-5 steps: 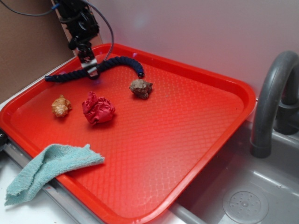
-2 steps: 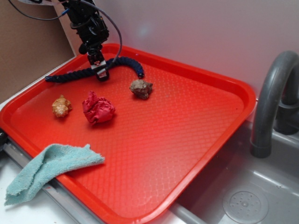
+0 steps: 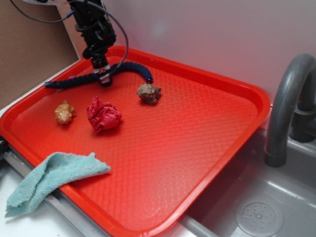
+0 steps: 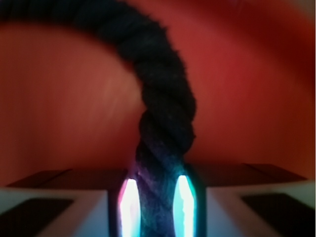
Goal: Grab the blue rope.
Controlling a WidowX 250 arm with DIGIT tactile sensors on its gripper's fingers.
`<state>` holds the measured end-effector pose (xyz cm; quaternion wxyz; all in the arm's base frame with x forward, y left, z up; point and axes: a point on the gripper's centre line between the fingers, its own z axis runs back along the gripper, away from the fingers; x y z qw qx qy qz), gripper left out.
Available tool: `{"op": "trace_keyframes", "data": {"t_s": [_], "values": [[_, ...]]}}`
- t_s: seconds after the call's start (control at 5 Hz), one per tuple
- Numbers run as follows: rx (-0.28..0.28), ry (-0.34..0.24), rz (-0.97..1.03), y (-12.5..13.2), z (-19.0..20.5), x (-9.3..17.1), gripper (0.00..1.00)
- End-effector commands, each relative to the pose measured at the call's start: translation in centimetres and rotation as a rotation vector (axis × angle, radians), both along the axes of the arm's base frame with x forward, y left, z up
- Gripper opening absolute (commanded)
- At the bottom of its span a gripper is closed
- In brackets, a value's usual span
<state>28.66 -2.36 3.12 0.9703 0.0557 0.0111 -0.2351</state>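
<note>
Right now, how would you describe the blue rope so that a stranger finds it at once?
Look at the red tray beside the sink, then at its far left corner. There the blue rope lies curved, pinched by the gripper. It is the only long, dark, twisted thing; its neighbours are small lumps.

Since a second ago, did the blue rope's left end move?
Yes. The blue rope, clamped in the pincer, slid slightly left, toward the red tray's far-left rim.
</note>
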Motion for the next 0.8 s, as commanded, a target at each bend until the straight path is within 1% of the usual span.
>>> {"op": "trace_keyframes", "data": {"t_s": [0.0,0.2,0.4,0.6], "values": [[-0.011,-0.184,0.176,-4.2,11.6,-0.9,0.0],[-0.11,-0.207,0.303,-5.4,16.9,-3.3,0.0],[-0.155,-0.282,0.339,-6.0,21.8,-4.8,0.0],[-0.177,-0.295,0.359,-5.8,21.6,-5.3,0.0]]}}
